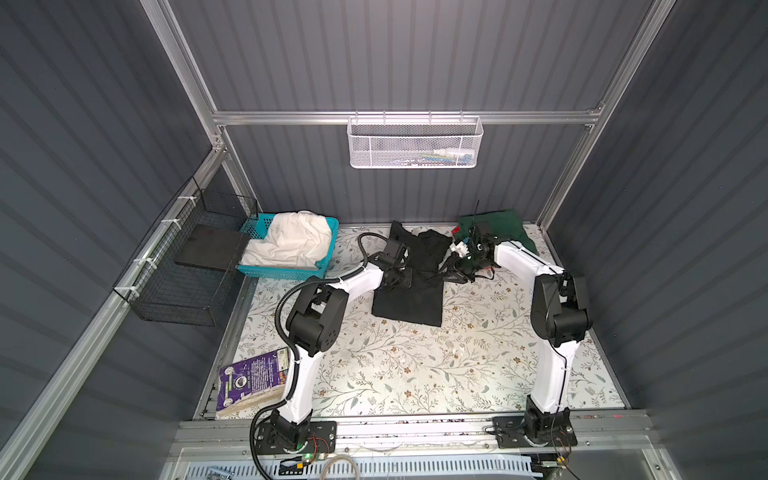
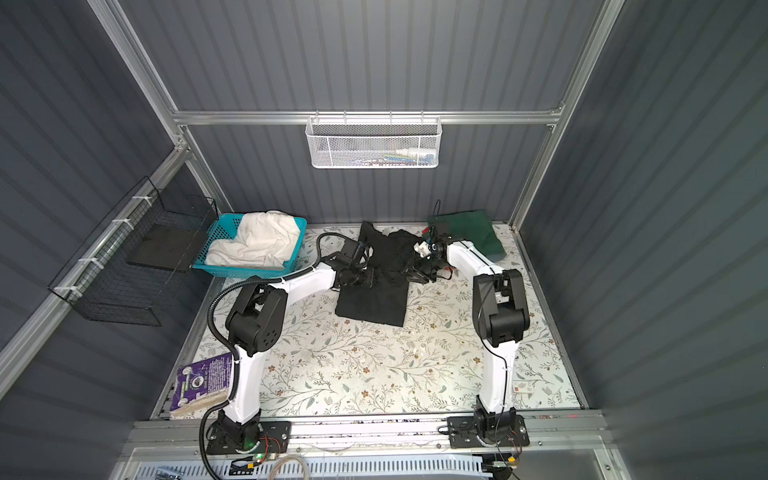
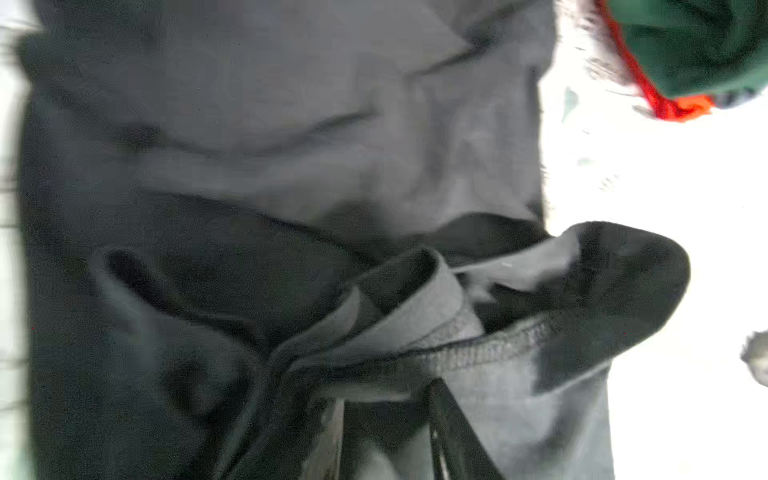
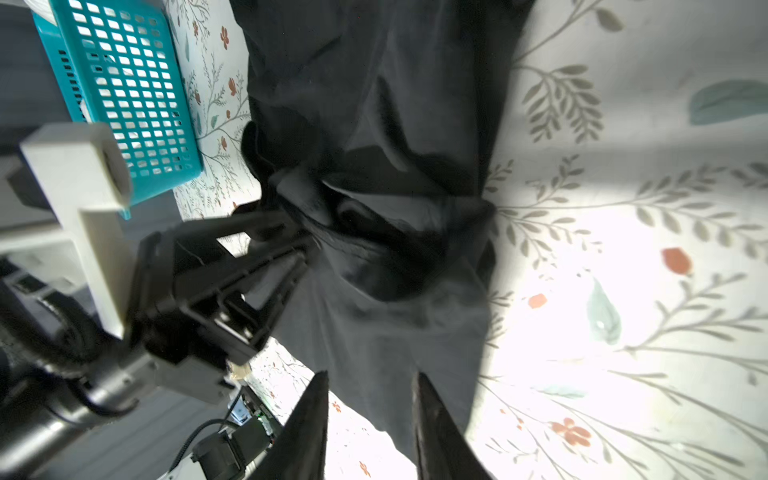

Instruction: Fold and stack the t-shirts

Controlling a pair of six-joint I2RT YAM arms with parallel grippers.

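Black t-shirt [image 1: 409, 299] lies mid-table, hem end flat, collar end bunched up between the two grippers.

Left gripper [image 4: 297, 237]: jaws part open at a gathered fold of it.

Right gripper [image 4: 370, 376]: jaws apart, cloth in the gap, nothing clamped.

Behind the right jaws, a dark green t-shirt [image 1: 507, 226] sits folded over red cloth [image 3: 660, 104], so the stack looks started.

Beyond the left jaws, a cream-white t-shirt [image 1: 291, 241] lies crumpled in the turquoise basket [image 1: 255, 226].

Judgement: roughly halfway; the black fold is unfinished.

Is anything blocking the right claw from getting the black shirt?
No, nothing visible is in the way. The right gripper is open right at the black t-shirt, only its cloth showing between the fingertips. The left gripper is part open at it nearby.
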